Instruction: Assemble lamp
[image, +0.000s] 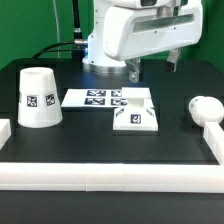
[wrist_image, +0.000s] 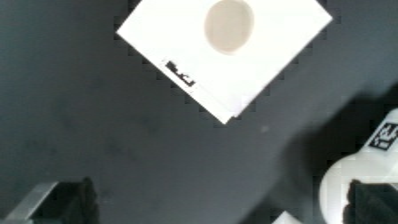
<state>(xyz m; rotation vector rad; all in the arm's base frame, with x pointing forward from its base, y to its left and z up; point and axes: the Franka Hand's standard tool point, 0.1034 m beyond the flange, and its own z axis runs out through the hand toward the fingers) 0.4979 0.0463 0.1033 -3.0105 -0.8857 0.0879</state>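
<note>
The white square lamp base (image: 137, 115) lies flat on the black table beside the marker board (image: 105, 98). In the wrist view the base (wrist_image: 249, 70) shows its round socket hole. The cup-shaped shade (image: 38, 97) stands wide end down at the exterior view's left. The round-headed bulb (image: 203, 108) lies at the exterior view's right and shows partly in the wrist view (wrist_image: 361, 175). My gripper (image: 155, 66) hangs above the table behind the base, jaws open and empty. Its dark fingers sit at the wrist view's edge around the gripper (wrist_image: 217, 212), one near the bulb.
Long white border rails run along the table's front (image: 110, 176) and the exterior view's right side (image: 212, 140). A short rail end (image: 4, 130) sits at the exterior view's left. Cables and the arm's body stand behind the marker board.
</note>
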